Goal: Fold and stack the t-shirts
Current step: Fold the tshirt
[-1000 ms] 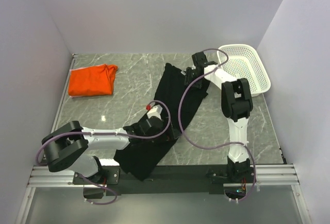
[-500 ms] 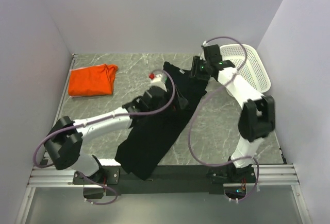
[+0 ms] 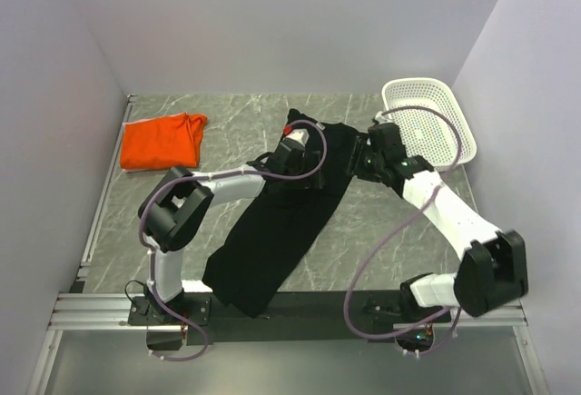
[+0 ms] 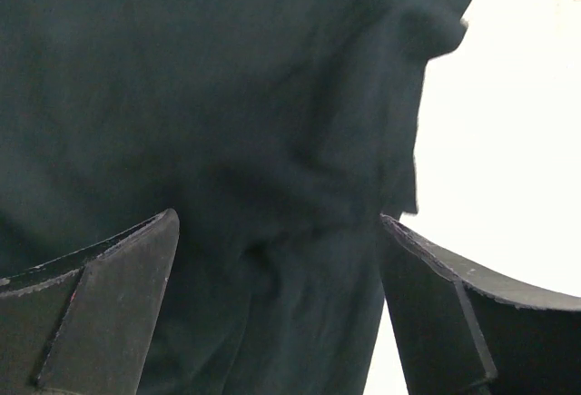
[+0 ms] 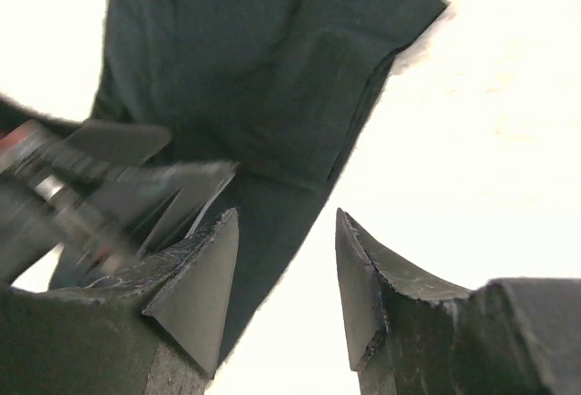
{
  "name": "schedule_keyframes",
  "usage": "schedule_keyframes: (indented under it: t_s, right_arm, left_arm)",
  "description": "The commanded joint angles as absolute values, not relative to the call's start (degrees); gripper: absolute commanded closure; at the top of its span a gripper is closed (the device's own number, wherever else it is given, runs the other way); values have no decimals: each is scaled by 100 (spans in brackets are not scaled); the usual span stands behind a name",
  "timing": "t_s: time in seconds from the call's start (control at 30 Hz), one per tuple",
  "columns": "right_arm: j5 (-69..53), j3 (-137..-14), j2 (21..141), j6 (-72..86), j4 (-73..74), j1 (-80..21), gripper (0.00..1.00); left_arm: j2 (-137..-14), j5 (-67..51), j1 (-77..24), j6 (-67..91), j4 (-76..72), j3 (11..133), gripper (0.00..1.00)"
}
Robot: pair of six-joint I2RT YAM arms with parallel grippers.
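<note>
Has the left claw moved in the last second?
Yes. The left claw reached farther out, up the top view, over the black cloth t-shirt, now level with the white plastic mesh basket.

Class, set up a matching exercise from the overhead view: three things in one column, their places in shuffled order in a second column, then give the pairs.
Things
1. orange shirt
2. black shirt
3. basket

Places
A. far right corner
B. far left corner
C. middle, stretched diagonally towards the near edge

Pairs: 1-B, 2-C, 3-A
</note>
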State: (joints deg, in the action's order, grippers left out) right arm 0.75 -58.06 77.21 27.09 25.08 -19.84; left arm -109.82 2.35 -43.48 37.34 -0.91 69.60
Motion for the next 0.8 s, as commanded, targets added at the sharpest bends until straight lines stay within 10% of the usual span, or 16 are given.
schedule_keyframes:
  t_s: [0.0,0.77]
  right_arm:
    - [465,-5757,6866,2821,2399,-1951,46]
    - [756,-5344,4948,2848,3041,-1934,43]
  left_arm:
    - [-11301,88,-4359,3323,-36,7671,5]
    - [-13220,-280,-3455,3568,942,9493,9]
